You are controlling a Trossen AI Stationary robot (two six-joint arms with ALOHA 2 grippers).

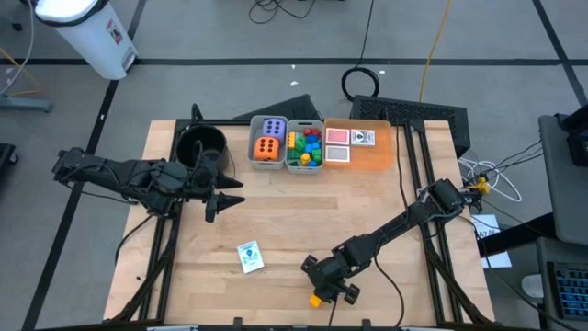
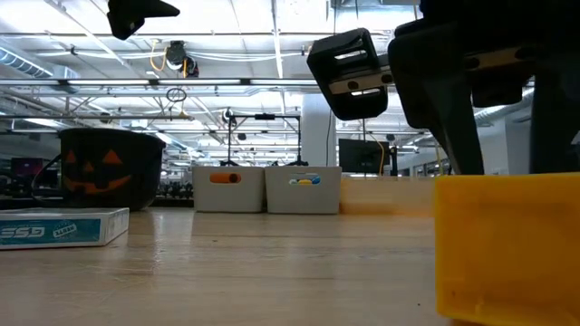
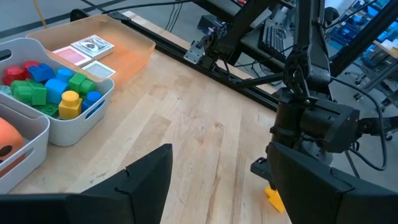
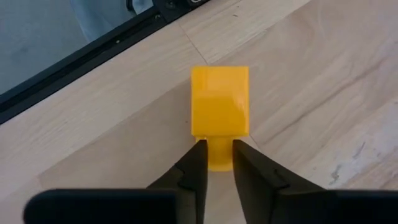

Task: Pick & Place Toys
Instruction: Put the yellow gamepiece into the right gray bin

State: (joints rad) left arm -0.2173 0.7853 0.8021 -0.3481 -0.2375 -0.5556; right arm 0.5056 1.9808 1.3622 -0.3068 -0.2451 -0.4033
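Note:
A small yellow brick point(image 4: 219, 102) lies on the wood table near its front edge, and it also shows in the high view point(image 1: 315, 300) and close up in the low view point(image 2: 507, 244). My right gripper point(image 4: 217, 152) is shut on it. A blue-and-white picture card point(image 1: 250, 256) lies flat on the table to the brick's left. My left gripper point(image 1: 220, 198) hangs open above the table's left half, with nothing between its fingers point(image 3: 149, 186). My right gripper pinches the yellow brick's narrow stud end point(image 4: 217, 163) between its two fingertips. The fingers slant down from the table's far right. The brick's wider body reaches out past the fingertips, and its underside rests on the table.
At the back stand a black pumpkin bucket point(image 1: 202, 142), a grey bin point(image 1: 268, 121) with a purple and an orange die, a grey bin point(image 1: 305, 124) of coloured bricks, and a flat orange tray point(image 1: 378, 158) with cards. Bare wood lies between them and the brick.

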